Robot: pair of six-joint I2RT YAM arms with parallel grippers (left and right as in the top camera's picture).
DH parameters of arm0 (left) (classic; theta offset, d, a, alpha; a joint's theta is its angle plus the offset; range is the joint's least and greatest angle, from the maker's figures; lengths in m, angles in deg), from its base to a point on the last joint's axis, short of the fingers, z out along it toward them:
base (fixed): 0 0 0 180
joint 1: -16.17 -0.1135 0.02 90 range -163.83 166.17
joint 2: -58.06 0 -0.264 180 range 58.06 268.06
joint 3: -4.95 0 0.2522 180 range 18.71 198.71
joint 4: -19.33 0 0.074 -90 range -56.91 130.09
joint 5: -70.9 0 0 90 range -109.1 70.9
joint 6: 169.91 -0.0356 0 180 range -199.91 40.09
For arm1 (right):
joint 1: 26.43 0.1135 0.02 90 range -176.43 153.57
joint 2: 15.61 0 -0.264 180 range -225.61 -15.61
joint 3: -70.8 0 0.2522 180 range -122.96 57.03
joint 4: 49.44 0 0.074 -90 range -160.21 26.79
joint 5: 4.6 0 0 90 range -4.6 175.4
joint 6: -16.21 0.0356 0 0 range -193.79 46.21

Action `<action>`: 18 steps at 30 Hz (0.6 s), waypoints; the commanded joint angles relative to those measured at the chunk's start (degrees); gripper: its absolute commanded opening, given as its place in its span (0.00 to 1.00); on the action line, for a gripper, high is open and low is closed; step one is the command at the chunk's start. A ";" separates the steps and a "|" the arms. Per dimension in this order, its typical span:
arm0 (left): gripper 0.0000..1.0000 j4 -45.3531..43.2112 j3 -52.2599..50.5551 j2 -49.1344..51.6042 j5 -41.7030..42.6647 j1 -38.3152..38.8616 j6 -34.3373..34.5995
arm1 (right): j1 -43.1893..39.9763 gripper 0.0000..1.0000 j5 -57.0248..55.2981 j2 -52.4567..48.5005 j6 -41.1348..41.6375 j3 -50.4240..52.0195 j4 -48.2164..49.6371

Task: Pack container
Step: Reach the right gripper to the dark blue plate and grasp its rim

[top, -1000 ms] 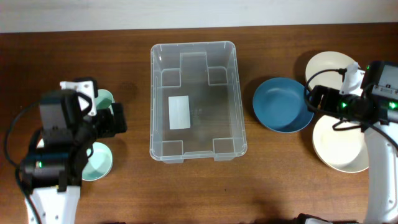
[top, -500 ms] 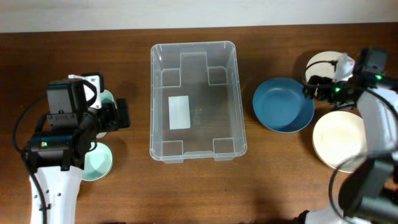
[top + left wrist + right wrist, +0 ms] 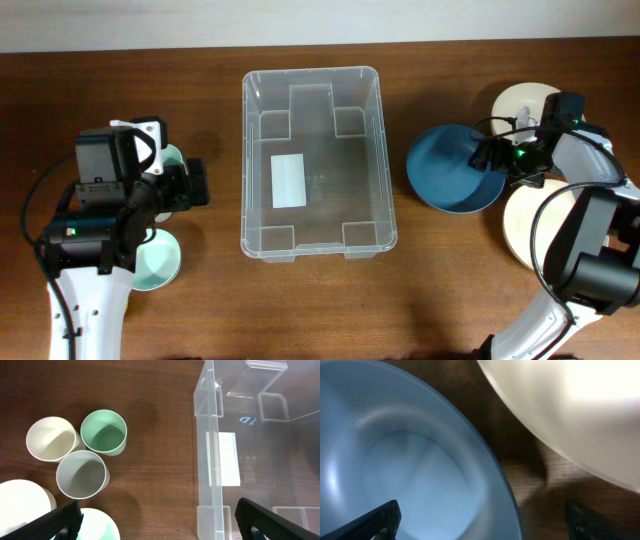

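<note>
The container (image 3: 312, 160), a large clear plastic bin with a white label on its base, stands empty at the table's centre; its left wall shows in the left wrist view (image 3: 215, 455). A blue bowl (image 3: 450, 170) sits to its right. My right gripper (image 3: 487, 155) is open at the bowl's right rim; in the right wrist view the gripper (image 3: 482, 522) has its jaws apart either side of the blue bowl's (image 3: 405, 460) rim. My left gripper (image 3: 195, 185) is open and empty left of the container, and in its own view (image 3: 160, 525) the cups and bowls show on the left and the container's wall on the right.
Two cream bowls (image 3: 525, 105) (image 3: 548, 228) lie right of the blue bowl; one shows in the right wrist view (image 3: 570, 405). At the left are a green cup (image 3: 103, 432), a cream cup (image 3: 50, 439), a grey cup (image 3: 82, 474), a mint bowl (image 3: 102, 525) and a white bowl (image 3: 20, 505).
My right gripper has swung from above the cream bowls toward the blue bowl's right rim. The left arm shifted slightly a second ago, then stayed still.
</note>
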 commanded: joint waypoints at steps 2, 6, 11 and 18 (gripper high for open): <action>0.99 0.02 1.16 0.26 0.87 -0.35 0.72 | -0.20 0.95 1.90 -2.75 0.00 -0.94 0.39; 1.00 0.07 1.16 0.24 1.07 -0.35 0.72 | -0.15 0.82 1.90 -3.37 0.00 -0.90 0.39; 1.00 0.07 1.16 0.24 1.07 -0.35 0.72 | 0.52 0.59 1.86 -3.37 0.00 -0.85 0.42; 1.00 0.04 1.16 0.24 1.05 -0.35 0.70 | 2.01 0.28 1.86 -3.37 0.02 -0.85 0.59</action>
